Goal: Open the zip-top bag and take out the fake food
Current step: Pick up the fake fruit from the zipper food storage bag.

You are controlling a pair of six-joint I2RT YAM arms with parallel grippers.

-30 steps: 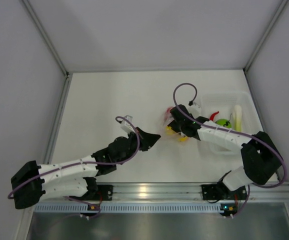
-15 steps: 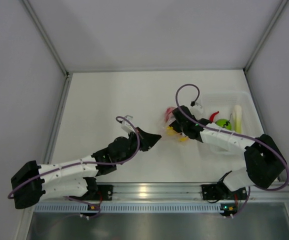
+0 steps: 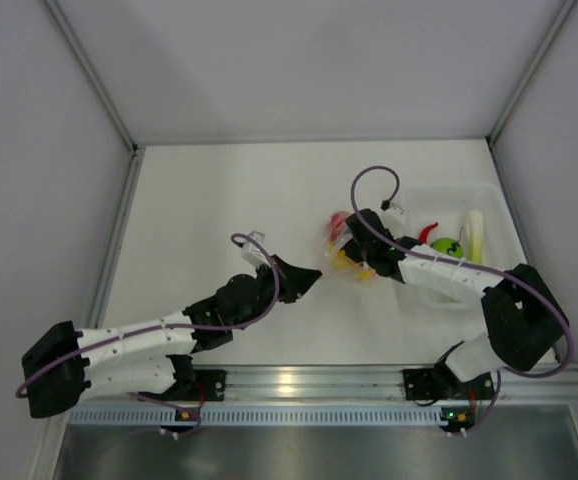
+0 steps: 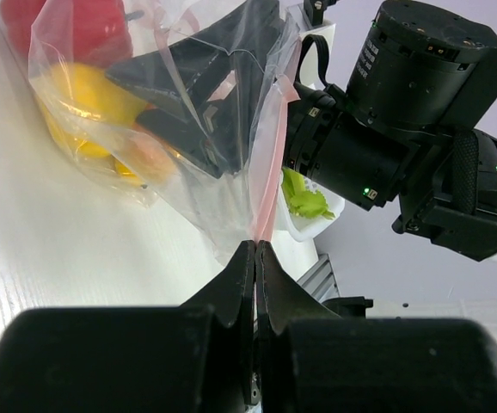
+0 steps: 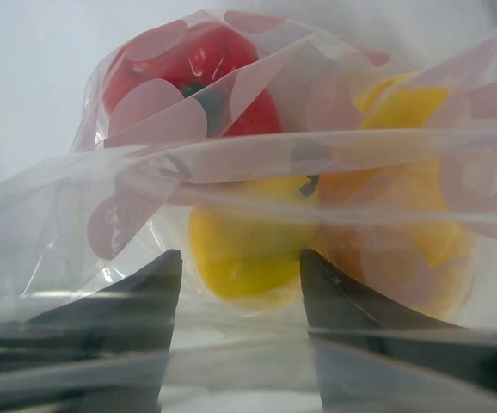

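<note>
The clear zip-top bag (image 3: 335, 236) lies mid-table, its pink zip strip (image 4: 268, 176) stretched toward my left gripper (image 4: 255, 248), which is shut on that strip. In the top view the left gripper (image 3: 312, 276) sits just left of the bag. Inside the bag are fake food pieces: a red pepper (image 5: 188, 77), a yellow piece (image 5: 240, 249) and an orange piece (image 5: 403, 237). My right gripper (image 5: 240, 274) is open inside the bag's mouth, its tips on either side of the yellow piece. From above, the right gripper (image 3: 353, 256) reaches into the bag from the right.
A translucent white tray (image 3: 491, 196) stands at the right, holding a red chili (image 3: 428, 232), a green ball (image 3: 446, 246) and a pale stalk (image 3: 475, 236). White walls bound the table; a metal rail (image 3: 299, 382) runs along the near edge.
The right gripper has edged slightly further into the bag and its jaws have narrowed a little. The left gripper holds still on the zip strip.
</note>
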